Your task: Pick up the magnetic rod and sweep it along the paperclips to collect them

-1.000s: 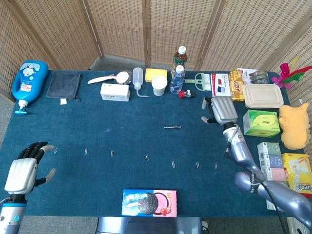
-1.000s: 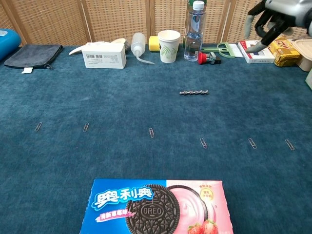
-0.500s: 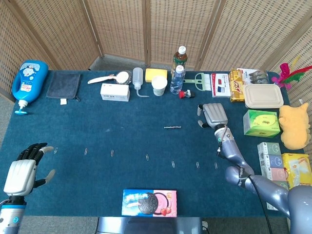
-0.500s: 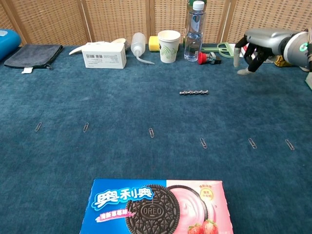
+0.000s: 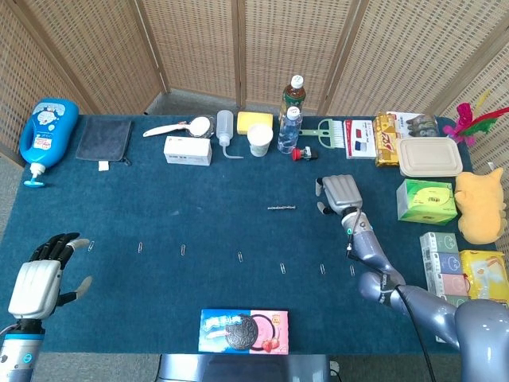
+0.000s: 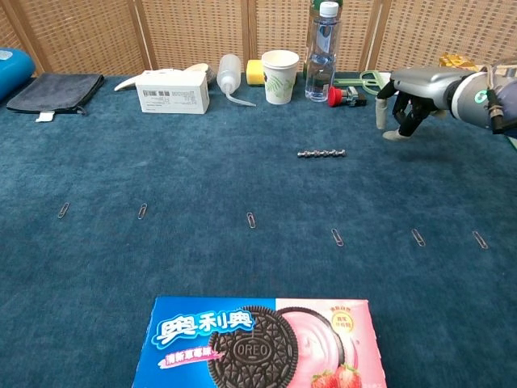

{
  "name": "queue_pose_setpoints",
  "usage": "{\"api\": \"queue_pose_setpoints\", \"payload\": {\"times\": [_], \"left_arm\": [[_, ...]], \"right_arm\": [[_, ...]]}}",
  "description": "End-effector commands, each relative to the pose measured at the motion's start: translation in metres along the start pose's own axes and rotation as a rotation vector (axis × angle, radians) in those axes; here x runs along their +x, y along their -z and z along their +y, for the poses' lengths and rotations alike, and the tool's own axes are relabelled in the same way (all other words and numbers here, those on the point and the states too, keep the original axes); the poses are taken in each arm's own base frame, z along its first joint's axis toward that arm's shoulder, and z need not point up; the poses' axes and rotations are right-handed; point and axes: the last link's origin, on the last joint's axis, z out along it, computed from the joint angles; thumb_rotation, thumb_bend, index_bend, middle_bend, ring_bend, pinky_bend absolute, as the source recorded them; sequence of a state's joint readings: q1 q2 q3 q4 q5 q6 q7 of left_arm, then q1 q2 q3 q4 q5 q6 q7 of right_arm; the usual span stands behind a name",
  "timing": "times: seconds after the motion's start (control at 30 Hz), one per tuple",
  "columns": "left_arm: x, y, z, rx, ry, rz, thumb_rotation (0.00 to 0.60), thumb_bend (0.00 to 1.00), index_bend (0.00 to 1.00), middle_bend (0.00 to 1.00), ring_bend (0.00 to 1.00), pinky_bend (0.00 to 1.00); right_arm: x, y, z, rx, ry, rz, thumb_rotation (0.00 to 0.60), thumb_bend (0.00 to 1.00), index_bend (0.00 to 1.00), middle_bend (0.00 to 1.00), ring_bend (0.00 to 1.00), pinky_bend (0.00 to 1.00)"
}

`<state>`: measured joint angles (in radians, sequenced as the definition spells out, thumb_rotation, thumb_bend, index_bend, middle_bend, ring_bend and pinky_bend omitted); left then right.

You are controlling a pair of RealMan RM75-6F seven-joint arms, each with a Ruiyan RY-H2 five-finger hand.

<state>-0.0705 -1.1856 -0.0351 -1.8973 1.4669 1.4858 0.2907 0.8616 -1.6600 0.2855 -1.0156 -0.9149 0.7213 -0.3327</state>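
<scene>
Paperclips (image 6: 251, 219) lie in a row across the table (image 5: 159, 199); our left hand (image 5: 36, 282) waits released at the near corner; beyond, the magnetic rod (image 6: 321, 152) lies untouched; our right hand (image 6: 408, 93), empty with fingers hanging apart, hovers beside it; next we reach leftward and pinch the rod.

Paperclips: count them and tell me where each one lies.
7 paperclips in one row across the table: first near the left hand, second, third, fourth, fifth, sixth, seventh beside the right arm. None looks hidden.
</scene>
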Motion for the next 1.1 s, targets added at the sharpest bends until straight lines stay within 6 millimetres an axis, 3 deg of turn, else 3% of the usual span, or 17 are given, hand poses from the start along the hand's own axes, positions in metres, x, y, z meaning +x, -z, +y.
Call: {"api": "queue_pose_setpoints", "payload": {"times": [0.03,0.47,1.1], "left_arm": [[0.000,0.001,-0.001,0.002,0.001,0.000,0.600,0.43,0.25,0.19,0.14,0.19],[-0.003,0.003,-0.008,0.009,0.015,-0.003,0.600,0.43,0.25,0.19,0.14,0.19],[-0.005,0.005,-0.013,0.014,0.020,-0.001,0.600,0.43,0.25,0.19,0.14,0.19]], "right_arm": [[-0.005,-0.004,-0.008,0.001,0.019,-0.017,0.591,0.36,0.48,0.84,0.98,0.89],[-0.019,-0.009,-0.029,-0.012,0.045,-0.054,0.596,0.36,0.48,0.83,0.98,0.89],[-0.024,-0.016,-0.035,-0.049,0.068,-0.060,0.595,0.36,0.48,0.83,0.98,0.89]]}}
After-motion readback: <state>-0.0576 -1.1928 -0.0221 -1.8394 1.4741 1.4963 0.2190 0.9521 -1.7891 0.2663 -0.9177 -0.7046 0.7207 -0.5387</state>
